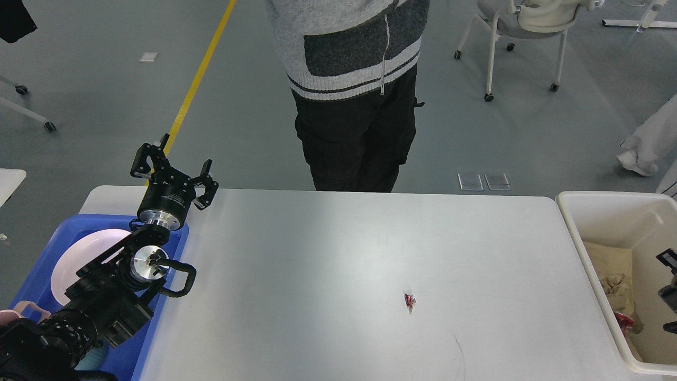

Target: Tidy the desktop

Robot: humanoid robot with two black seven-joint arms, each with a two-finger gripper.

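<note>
The desktop (338, 248) is a large white-grey top with rounded corners. A small red wrapper scrap (409, 300) lies on it, right of the middle. My left gripper (172, 170) is open and empty, pointing forward above the desktop's far left corner. My right gripper (667, 292) shows only at the right edge, over the cream-white bin (576, 243). Its fingers stand apart and hold nothing. Crumpled brown paper (616, 278) lies in the bin.
A blue tray (106, 218) at the left holds a white plate (79, 254) and a pink cup (21, 312). A red can (625, 320) lies in the bin. A person (354, 106) stands at the desktop's far edge. A chair (518, 32) is at the far right.
</note>
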